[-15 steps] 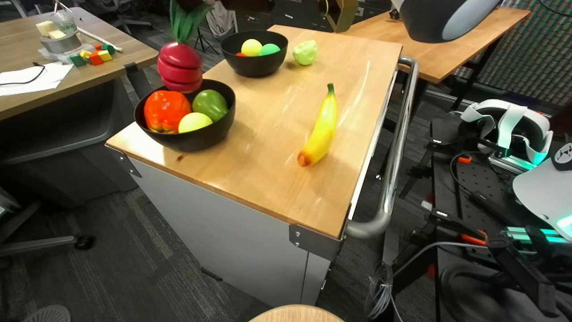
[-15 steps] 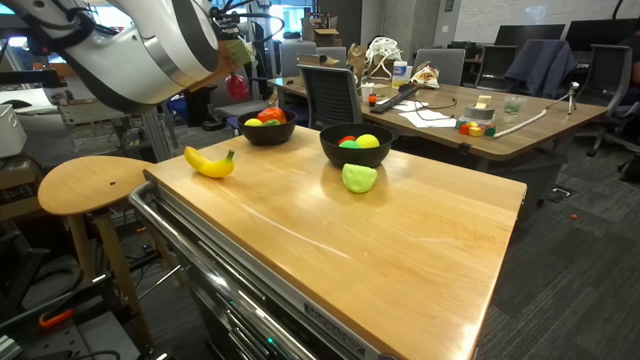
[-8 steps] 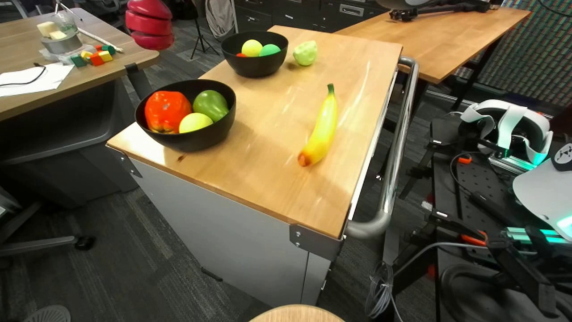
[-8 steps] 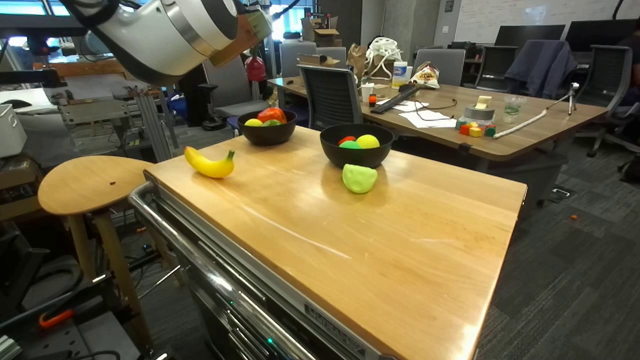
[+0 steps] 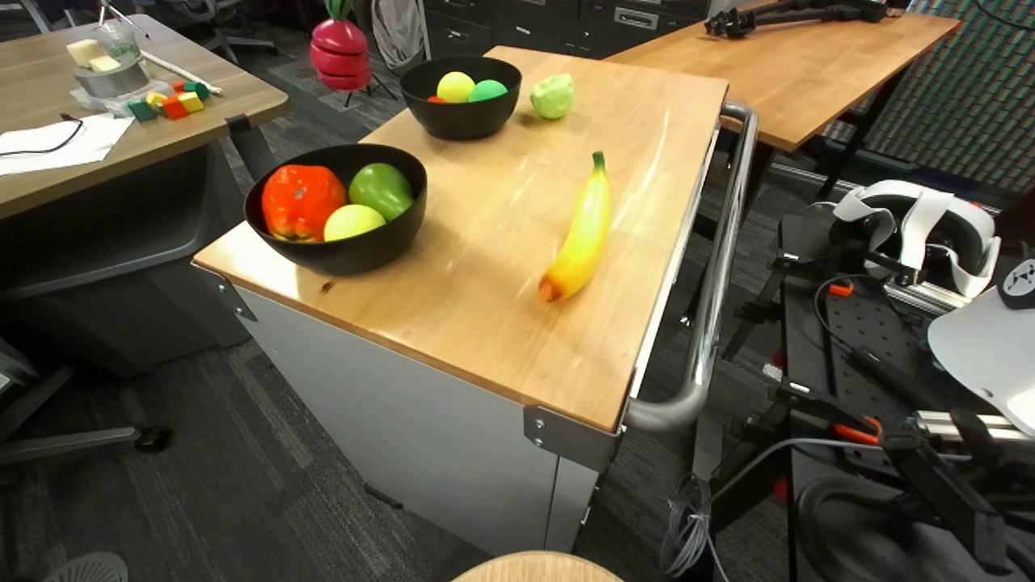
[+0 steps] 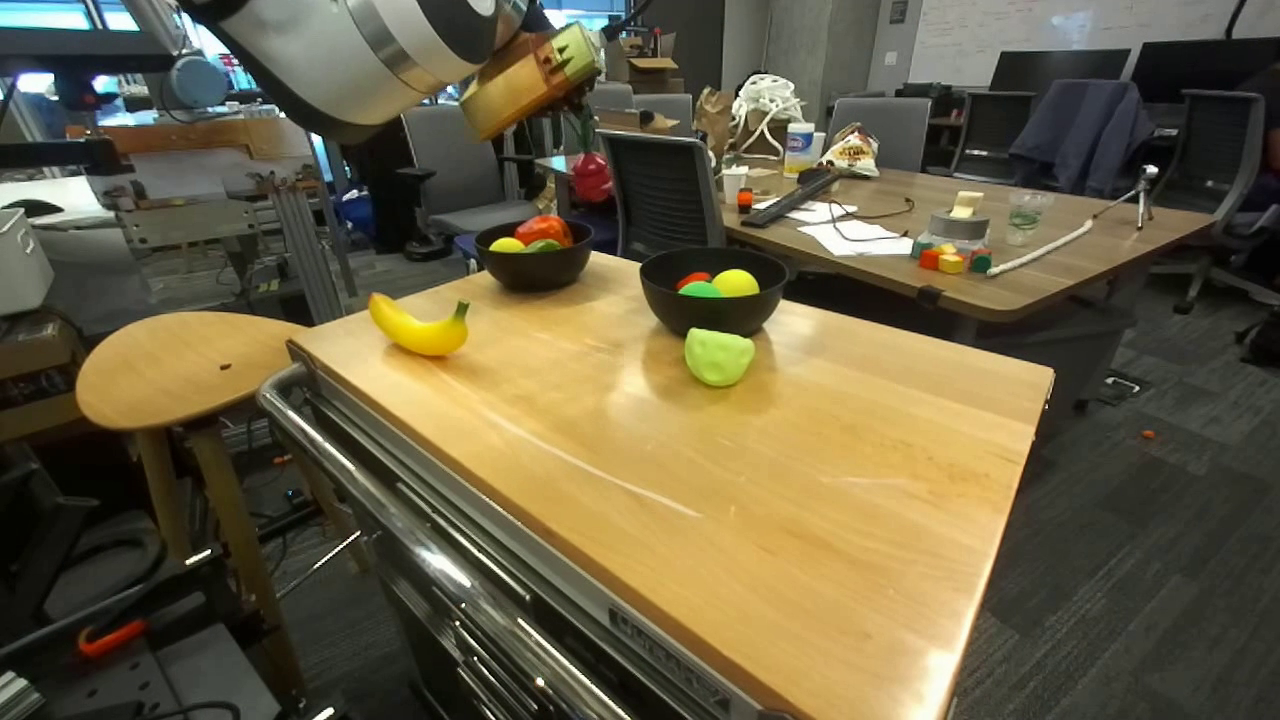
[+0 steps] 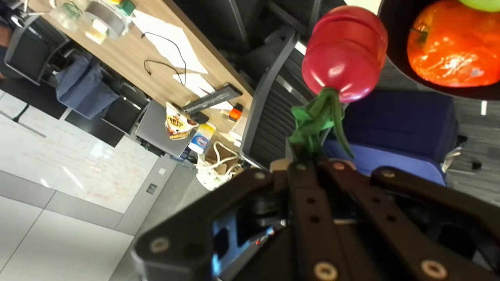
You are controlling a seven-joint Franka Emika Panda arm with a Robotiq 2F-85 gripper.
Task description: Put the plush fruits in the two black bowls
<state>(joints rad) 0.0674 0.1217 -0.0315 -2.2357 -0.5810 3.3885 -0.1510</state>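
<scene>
We see a wooden desk (image 6: 750, 470), chairs (image 6: 668, 190) and gray carpet (image 6: 1120, 560); the end effector (image 7: 311, 157) pinches a radish (image 7: 343, 54) by its leaves (image 7: 323, 117).

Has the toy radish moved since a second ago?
Yes, rightward in an exterior view: the toy radish then lined up with the left rim of the left-hand black bowl, now with its right rim.

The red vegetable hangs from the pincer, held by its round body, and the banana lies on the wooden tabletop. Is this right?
Not by the body: in the wrist view, the pincer holds the red vegetable by its green leaves. The rest is right.
</scene>
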